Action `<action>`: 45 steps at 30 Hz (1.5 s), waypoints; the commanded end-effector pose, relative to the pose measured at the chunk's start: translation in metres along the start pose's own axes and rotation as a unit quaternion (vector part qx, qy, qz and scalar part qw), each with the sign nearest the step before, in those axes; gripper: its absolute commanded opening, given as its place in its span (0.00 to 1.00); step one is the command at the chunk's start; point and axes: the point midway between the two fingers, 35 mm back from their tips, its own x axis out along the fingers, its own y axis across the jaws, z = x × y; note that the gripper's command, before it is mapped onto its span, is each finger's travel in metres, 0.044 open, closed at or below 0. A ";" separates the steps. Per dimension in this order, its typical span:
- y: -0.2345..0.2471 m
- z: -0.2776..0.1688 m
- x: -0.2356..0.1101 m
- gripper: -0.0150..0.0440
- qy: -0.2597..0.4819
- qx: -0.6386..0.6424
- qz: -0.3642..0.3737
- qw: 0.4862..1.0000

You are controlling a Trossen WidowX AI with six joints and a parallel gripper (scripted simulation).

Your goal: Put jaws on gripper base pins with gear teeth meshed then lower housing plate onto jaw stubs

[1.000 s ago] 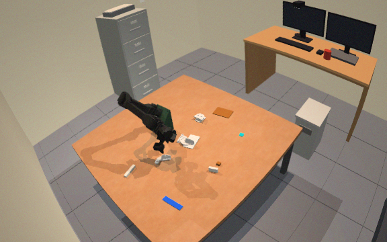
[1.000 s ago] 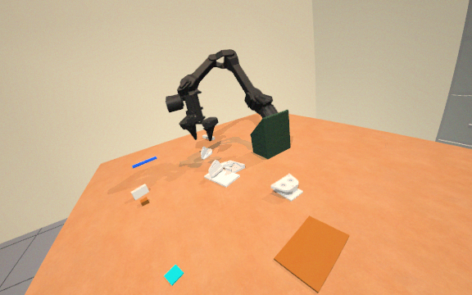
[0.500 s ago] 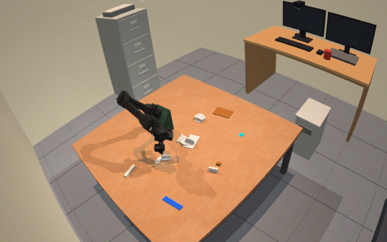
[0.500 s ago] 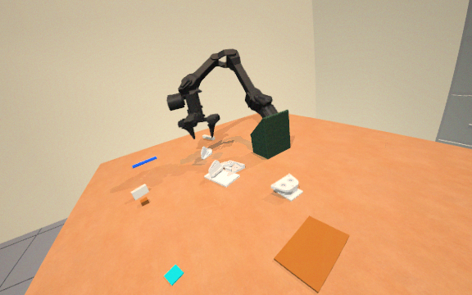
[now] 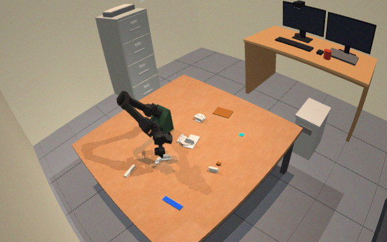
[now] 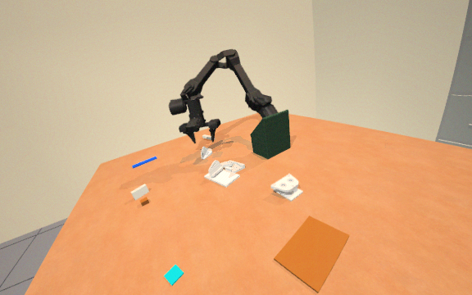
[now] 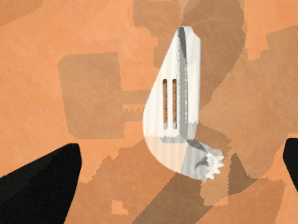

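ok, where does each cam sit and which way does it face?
Top: high above one side of the wooden table, looking down across it; shows the arm and gripper.
Exterior: above the table, lower, facing the arm and a wall; arm and open gripper show.
Wrist: on the arm near the gripper, looking down at a toothed white jaw; black fingertips flank it.
Top and exterior share the blue strip.
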 end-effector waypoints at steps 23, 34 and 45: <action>0.002 0.003 0.032 1.00 -0.002 -0.008 0.004 1.000; 0.003 0.003 0.050 1.00 -0.002 -0.008 0.003 1.000; 0.004 0.002 0.062 1.00 -0.002 -0.008 0.003 1.000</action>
